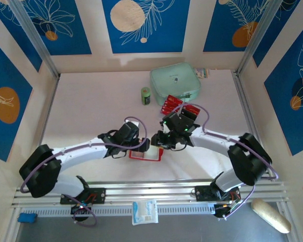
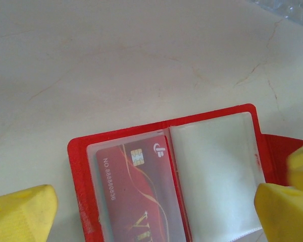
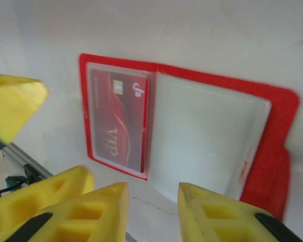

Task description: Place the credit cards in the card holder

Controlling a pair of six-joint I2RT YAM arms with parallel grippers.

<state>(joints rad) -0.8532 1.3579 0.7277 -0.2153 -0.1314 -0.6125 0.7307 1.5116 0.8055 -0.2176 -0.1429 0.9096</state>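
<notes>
Plainly, the card holder [image 1: 146,153] lies opened flat on the table [image 2: 116,60], near the middle between both arms, so its clear pockets face up. One red card [image 3: 118,121] sits in the left pocket, and the right pocket [image 3: 202,136] is empty. The left gripper [image 2: 154,206] is spread wide and straddles the holder, probably to steady it. The right gripper [image 3: 152,201] hovers over the holder's edge, partly spread, pinching nothing. More cards [image 1: 168,106] wait farther back, beside the green pouch [image 1: 175,83].
</notes>
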